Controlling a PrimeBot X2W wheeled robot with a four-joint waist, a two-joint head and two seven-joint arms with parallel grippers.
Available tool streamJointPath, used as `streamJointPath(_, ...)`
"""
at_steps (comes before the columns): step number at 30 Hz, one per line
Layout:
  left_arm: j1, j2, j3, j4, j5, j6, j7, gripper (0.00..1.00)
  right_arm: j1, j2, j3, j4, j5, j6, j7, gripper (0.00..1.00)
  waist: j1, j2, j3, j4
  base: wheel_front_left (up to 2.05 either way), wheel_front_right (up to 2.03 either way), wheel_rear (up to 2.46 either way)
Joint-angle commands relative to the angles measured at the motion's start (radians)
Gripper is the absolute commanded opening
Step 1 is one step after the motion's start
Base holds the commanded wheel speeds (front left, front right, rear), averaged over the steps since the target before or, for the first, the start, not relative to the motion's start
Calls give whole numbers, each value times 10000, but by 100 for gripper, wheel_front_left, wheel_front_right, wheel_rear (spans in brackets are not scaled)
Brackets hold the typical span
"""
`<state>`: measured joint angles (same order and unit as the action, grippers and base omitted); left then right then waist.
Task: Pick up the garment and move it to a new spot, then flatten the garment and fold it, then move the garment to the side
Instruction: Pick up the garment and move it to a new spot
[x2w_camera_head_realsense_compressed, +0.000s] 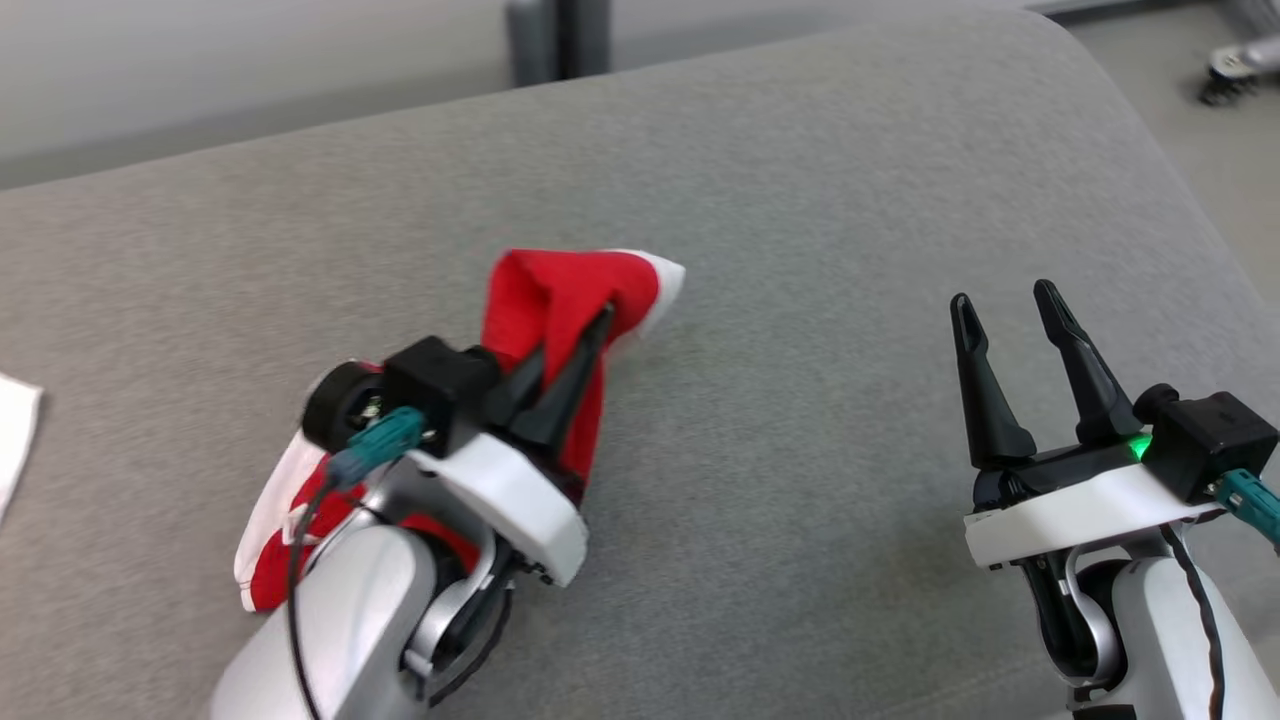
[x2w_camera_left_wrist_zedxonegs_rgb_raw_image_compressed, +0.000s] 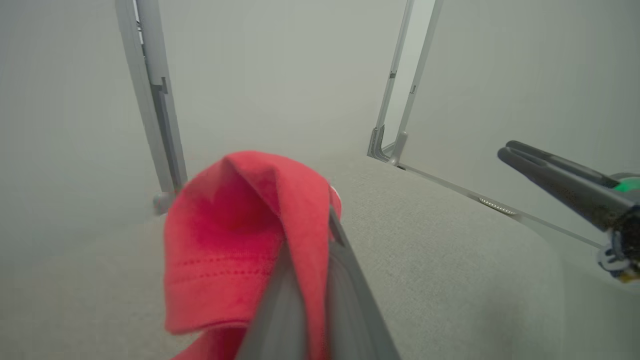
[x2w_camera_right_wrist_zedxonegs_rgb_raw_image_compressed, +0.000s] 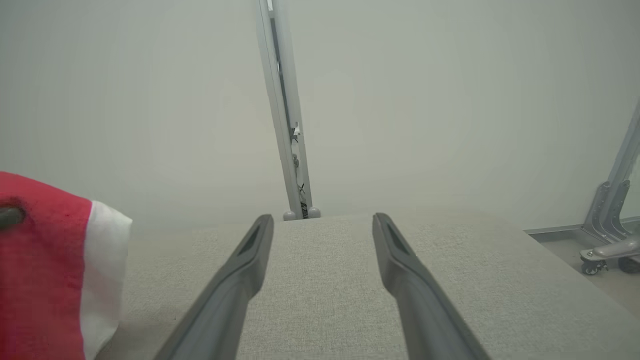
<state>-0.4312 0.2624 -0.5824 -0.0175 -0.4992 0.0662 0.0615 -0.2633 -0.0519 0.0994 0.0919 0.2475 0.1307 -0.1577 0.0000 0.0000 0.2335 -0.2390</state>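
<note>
Two robot grippers sit nearest the viewer over a grey padded surface (x2w_camera_head_realsense_compressed: 800, 180). At seven o'clock in the head view, the left gripper (x2w_camera_head_realsense_compressed: 598, 328) has its two dark fingers pinched together on a fold of the garment (x2w_camera_head_realsense_compressed: 545, 290), a small red piece of clothing with white trim. At four o'clock, the right gripper (x2w_camera_head_realsense_compressed: 1005, 298) holds nothing. Its fingers stand spread wide, pointing toward twelve o'clock, well apart from the cloth.

The garment runs from eight o'clock, where a red and white part lies bunched on the surface beneath the left wrist, up toward the centre. There the pinched fold is raised into a peak, with a white edge on its one o'clock side. From the left wrist camera, the red cloth drapes limply over and beside the closed fingers, showing a stitched hem.

The cloth looks light, thin and soft. It probably sags and crumples wherever it is unsupported, and it does not seem fragile. A single pinch likely lets it bunch, so for flattening it seems best to take hold at two separated edge points, such as the hem or the white trim, one for each gripper.

Farther off, a white item (x2w_camera_head_realsense_compressed: 15, 430), partly cut off, lies at nine o'clock. Beyond the surface's far edge, at two o'clock, a wheeled base (x2w_camera_head_realsense_compressed: 1235, 70) stands on the floor.
</note>
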Motion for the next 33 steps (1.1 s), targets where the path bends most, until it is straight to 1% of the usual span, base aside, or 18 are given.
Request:
streamJointPath(1,-238,-25,-51,206,10,-77,40,0,-122,-8,4,55,76,1,-106,100,0,0,374,-516,0,0,0)
streamJointPath(4,-625,-355,-265,916,-70,-331,-1,0,-153,0,56,189,251,1,-254,100,0,0,540,-775,0,0,0)
streamJointPath(9,-1146,-628,-372,2278,-210,-629,3,0,-243,-1,188,436,458,1,-485,100,0,0,754,-1005,0,0,0)
streamJointPath(10,-1237,-671,-370,2544,-232,-671,1,4,-278,-1,202,489,507,1,-506,100,0,0,789,-1018,0,0,0)
streamJointPath(11,-1296,-712,-390,2812,-320,-772,67,23,-310,0,216,541,539,1,-560,100,0,0,819,-1029,0,0,0)
streamJointPath(12,-1368,-746,-395,2998,-370,-834,42,46,-329,0,231,590,566,1,-603,100,0,0,841,-1030,0,0,0)
streamJointPath(13,-1457,-731,-417,3146,-315,-887,-8,100,-334,-1,242,650,597,1,-621,100,0,0,858,-1017,0,0,0)
streamJointPath(18,-1529,-722,-522,3547,-174,-1078,-456,100,-373,-3,177,915,573,1,-745,100,0,0,743,-728,0,0,0)
streamJointPath(20,-1366,-702,-480,3551,-191,-1014,-703,100,-377,-6,139,993,517,1,-779,100,0,0,615,-550,0,0,0)
streamJointPath(25,-913,-515,-46,3285,-236,-545,-1444,100,-353,-7,45,1079,387,1,-751,100,0,0,250,-33,0,0,0)
streamJointPath(26,-913,-515,-46,3285,-236,-545,-1444,100,-353,-7,45,1079,387,1,-751,100,0,0,250,-33,0,0,0)
streamJointPath(27,-812,-450,66,3214,-269,-441,-1575,100,-348,-7,26,1080,340,1,-723,100,0,0,180,76,0,0,0)
streamJointPath(31,-394,-87,615,2863,-332,43,-2121,100,-306,-13,-89,1037,154,1,-607,100,0,0,-67,512,0,0,0)
streamJointPath(33,-186,184,937,2702,-320,332,-2324,100,-260,-10,-125,965,52,1,-538,100,0,0,-165,706,0,0,0)
